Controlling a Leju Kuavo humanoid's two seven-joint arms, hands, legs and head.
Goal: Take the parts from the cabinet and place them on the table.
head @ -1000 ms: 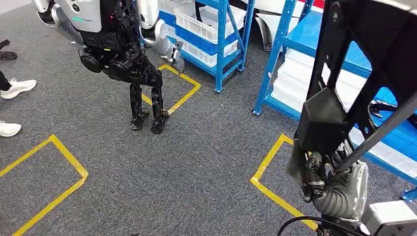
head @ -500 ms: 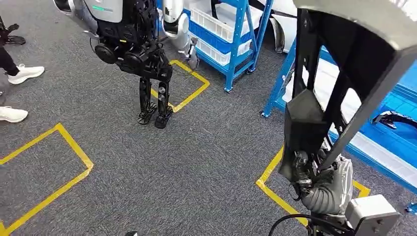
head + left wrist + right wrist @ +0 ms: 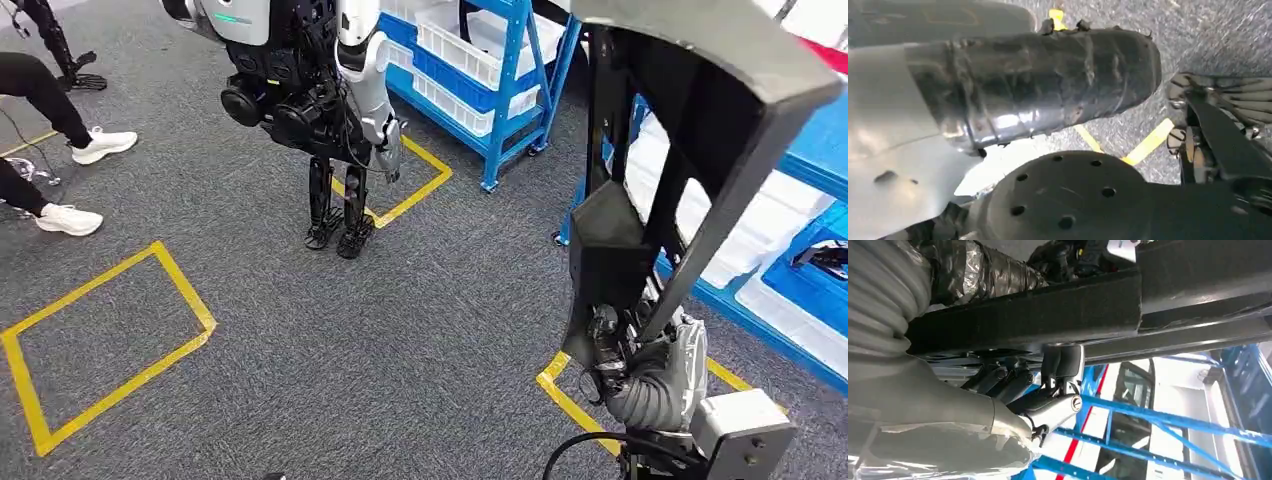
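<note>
The right hand point(image 3: 640, 365) grips a big black part point(image 3: 690, 150) clear of the shelves point(image 3: 520, 90), with no table in sight, so the placing remains; I cannot tell the left hand's fingers.

Second robot point(image 3: 300, 80) left of shelving point(image 3: 490, 60), seemingly near.

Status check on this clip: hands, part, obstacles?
Right robot hand grips the large black part, carried upright. Left robot hand holds nothing visible. Another humanoid robot stands ahead on the carpet beside the blue rack.

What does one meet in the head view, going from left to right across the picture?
White shoes of a person → yellow floor square → another humanoid robot → blue rack with white bins → large black part, held by the right hand.
</note>
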